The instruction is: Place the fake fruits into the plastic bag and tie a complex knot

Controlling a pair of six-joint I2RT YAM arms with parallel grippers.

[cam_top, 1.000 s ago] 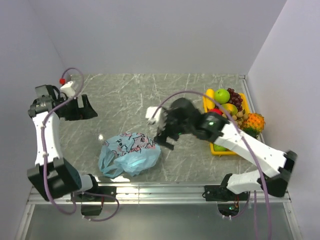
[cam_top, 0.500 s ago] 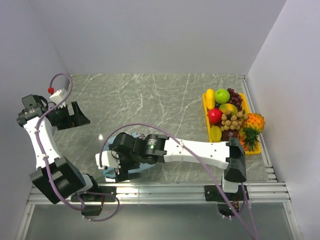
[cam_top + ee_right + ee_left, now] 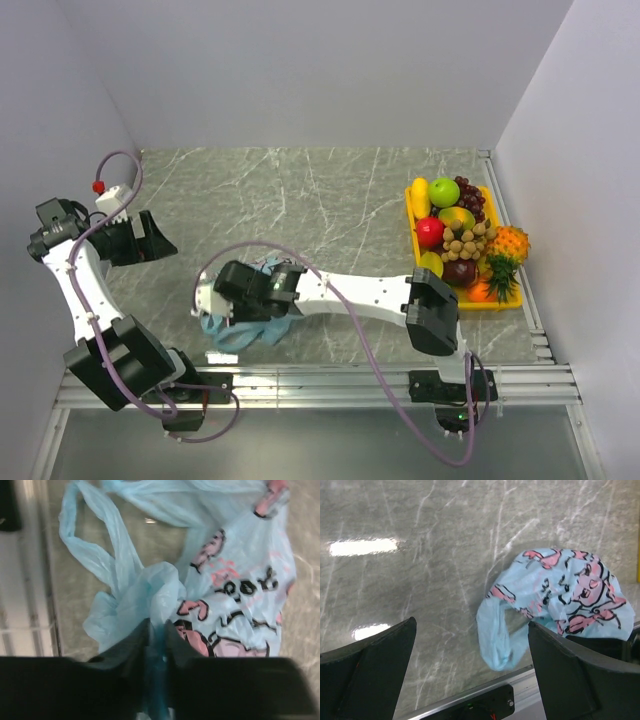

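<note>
Right gripper point(image 3: 157, 627): fingers pinched nearly together on a gathered bunch of light-blue film at the mouth of the plastic bag point(image 3: 235, 580); the film stands up between the two dark fingertips.
Right arm: stretched low across the table point(image 3: 330, 200) from its base towards the left, wrist over the bag.
Left gripper point(image 3: 471, 625): jaws spread wide and holding nothing; raised at the left side of the table, well apart from the bag, its camera looking down at it.
Plastic bag, location: on the table near its near edge, just beside the metal rail point(image 3: 330, 375) and left of centre.
Plastic bag, condition: thin, crinkled, translucent light blue with pink-and-black cartoon print; slumped and flattish. What it holds cannot be told.
Bag handle point(image 3: 85, 545): one loose loop lies flat on the table towards the rail, beside the pinched bunch.
Yellow tray point(image 3: 410, 205): at the right side of the table, well apart from the bag.
Tray contents: banana point(image 3: 420, 195), green apple point(image 3: 444, 191), dark grapes point(image 3: 470, 195), red apple point(image 3: 430, 232), a cluster of small tan fruits point(image 3: 465, 240), pineapple point(image 3: 508, 245) at the right edge.
Table surface: grey-green marble pattern, with bright light reflections.
</note>
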